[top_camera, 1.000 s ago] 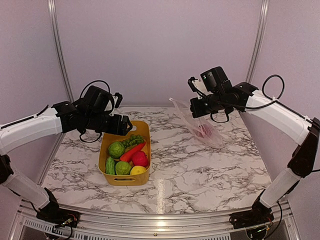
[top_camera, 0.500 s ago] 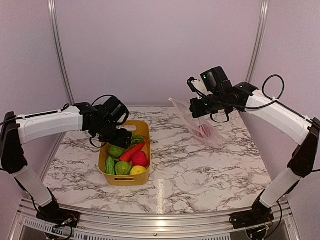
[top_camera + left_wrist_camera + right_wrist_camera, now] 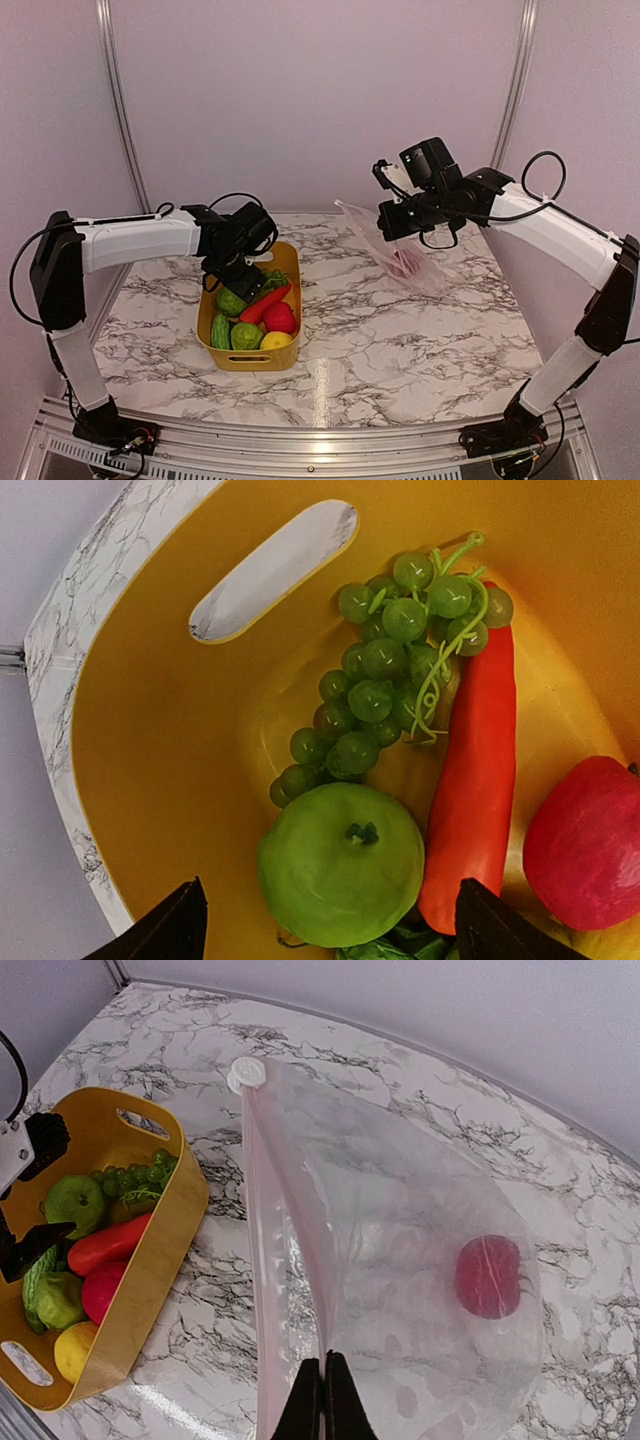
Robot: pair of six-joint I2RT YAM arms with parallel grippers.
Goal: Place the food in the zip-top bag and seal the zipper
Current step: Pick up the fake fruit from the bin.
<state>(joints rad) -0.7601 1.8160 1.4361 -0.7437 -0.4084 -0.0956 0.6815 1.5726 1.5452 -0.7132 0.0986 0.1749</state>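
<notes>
Food (image 3: 252,318): toy pieces, probably light hollow plastic, smooth, rigid. Most lie in yellow bin (image 3: 150,740) on bench (image 3: 380,330); pink-red ball (image 3: 488,1277) inside zip-top bag (image 3: 400,1210). Left hand (image 3: 335,930), spread, hovers over green round (image 3: 340,865); grip across its widest girth. Right hand (image 3: 322,1395), pressed together, pinches the floppy bag's edge.

The left gripper (image 3: 238,282), a second ago level with the far left rim of the yellow bin (image 3: 291,262), has swung inward and dropped over the bin's far end. Its jaws are spread a touch wider, and it now hangs above the green apple (image 3: 340,865) and the grape bunch (image 3: 385,680). Behind it the left arm (image 3: 130,238) has stretched across, its elbow lifted high at the left.
</notes>
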